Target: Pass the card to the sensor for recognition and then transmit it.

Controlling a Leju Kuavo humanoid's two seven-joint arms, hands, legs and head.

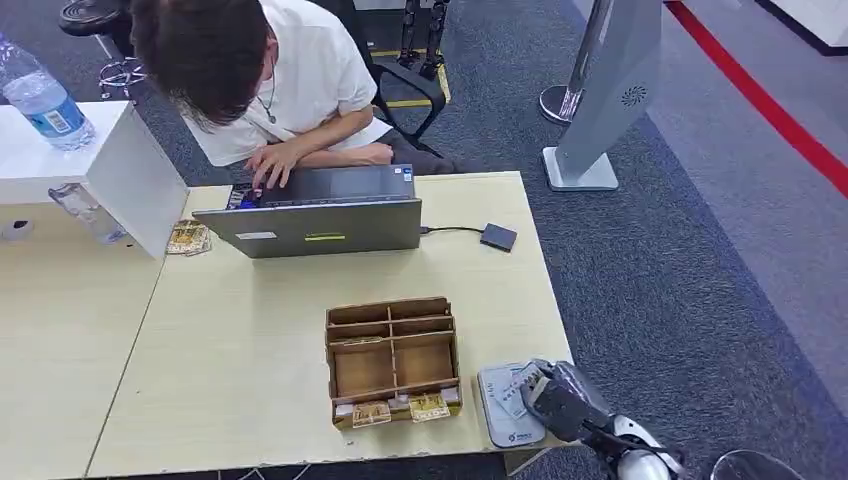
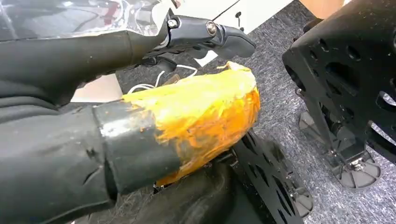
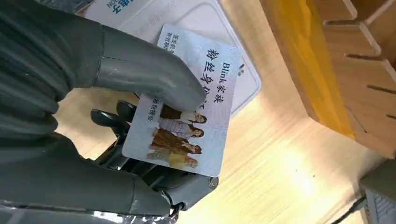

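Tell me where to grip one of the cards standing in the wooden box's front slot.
Pinch the top edge of a card from above. The cards stand upright in the front slot of the box, its wall covering their lower part, so likely just the upper edge is free. The right hand already holds another card.

Head view looks down on the bench [image 1: 250, 350] from high. Right wrist view sits close over the same bench. Left wrist view faces floor [image 2: 289, 88].

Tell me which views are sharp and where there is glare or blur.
Head view: evenly lit and sharp, soft shadows by the wooden box. Right wrist view: the card in the right hand is readable, with a bright glare patch on the table. Left wrist view: the close left hand is slightly blurred.
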